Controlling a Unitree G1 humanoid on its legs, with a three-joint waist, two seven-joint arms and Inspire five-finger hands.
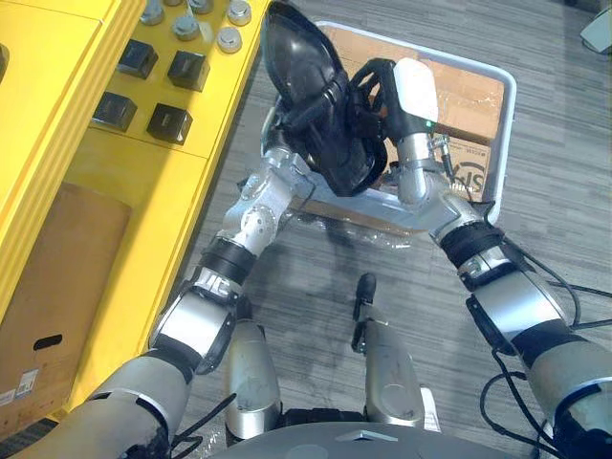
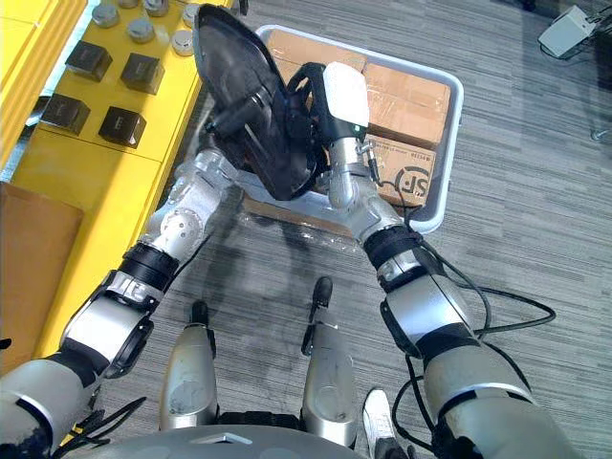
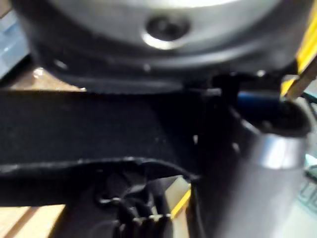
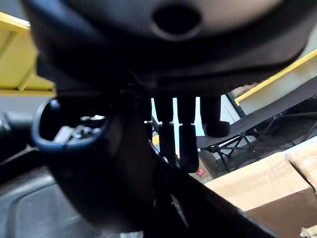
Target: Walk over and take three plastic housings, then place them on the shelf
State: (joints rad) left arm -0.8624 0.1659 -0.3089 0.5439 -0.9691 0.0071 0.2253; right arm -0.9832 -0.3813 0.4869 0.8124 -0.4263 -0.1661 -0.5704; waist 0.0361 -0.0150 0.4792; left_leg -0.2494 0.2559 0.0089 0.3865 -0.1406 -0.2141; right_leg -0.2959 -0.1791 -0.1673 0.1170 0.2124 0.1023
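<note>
Left eye view: holds housing (image 1: pixel 306 53) above bin (image 1: pixel 508 105), right hand (image 1: pixel 413 91) curled round it, left hand still open; next needs carrying to shelf (image 1: pixel 57 67).

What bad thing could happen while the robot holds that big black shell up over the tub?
The plastic housing is tilted, gripped by the right hand above the bin, the left hand still open at it; it might slip and drop in. Swung toward the yellow shelf, it could knock the small black boxes there.

Blocks (image 1: pixel 170 122) on yellow shelf (image 1: pixel 57 86), bin (image 1: pixel 510 96) on floor (image 1: pixel 564 191)
</note>
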